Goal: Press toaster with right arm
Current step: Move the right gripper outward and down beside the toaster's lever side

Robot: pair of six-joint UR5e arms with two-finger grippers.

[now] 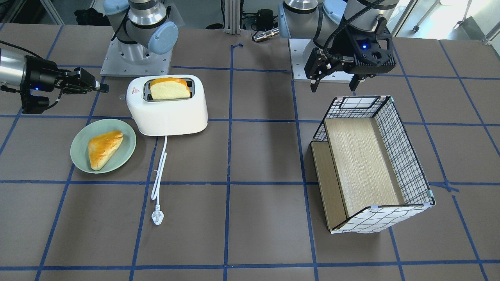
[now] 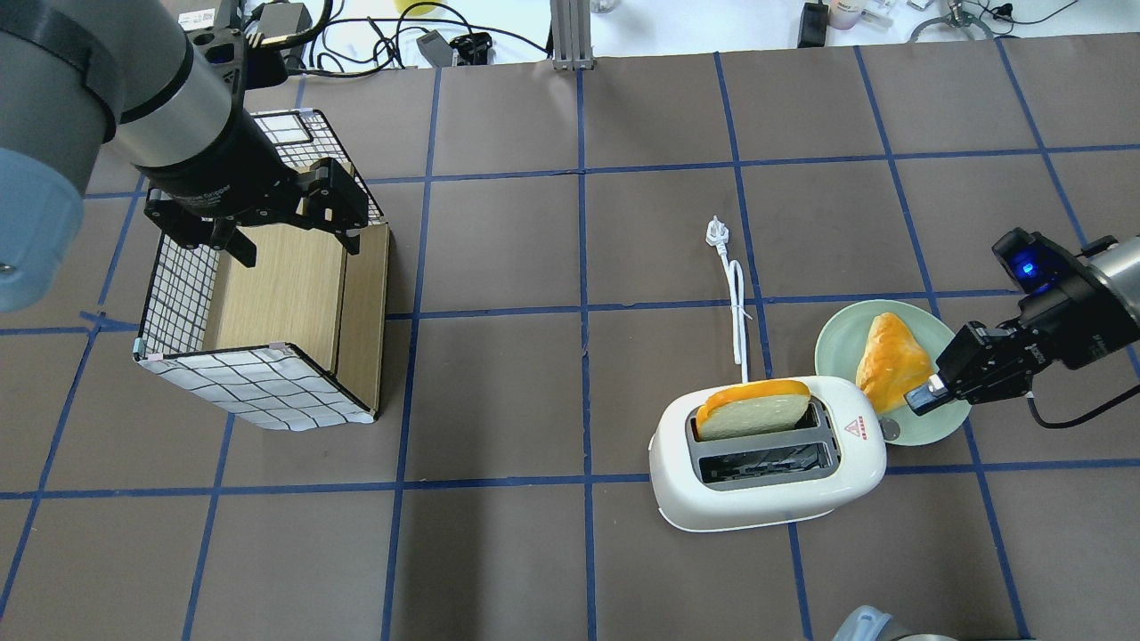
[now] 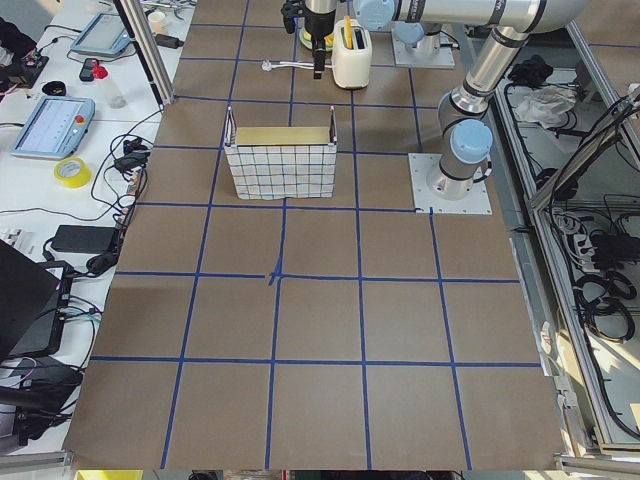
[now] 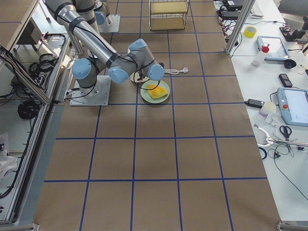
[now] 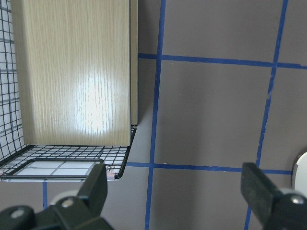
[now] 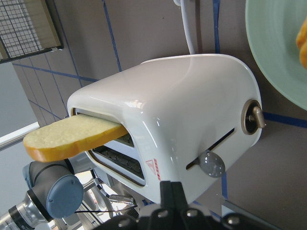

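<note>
The white toaster (image 1: 168, 113) stands on the table with a bread slice (image 1: 170, 89) sticking out of one slot. It also shows in the overhead view (image 2: 766, 490) and the right wrist view (image 6: 192, 129). Its grey side lever (image 6: 211, 164) sits high in its slot. My right gripper (image 1: 99, 86) is shut and empty. It points at the toaster's lever end, a short gap away, and in the overhead view (image 2: 922, 398) it hangs over the plate's edge. My left gripper (image 1: 334, 84) is open and empty above the basket.
A green plate (image 1: 78, 156) with a triangular bun (image 1: 103, 148) lies beside the toaster. The white cord and plug (image 1: 158, 217) trail away from the toaster. A wire basket (image 1: 402, 152) with wooden panels lies under the left gripper.
</note>
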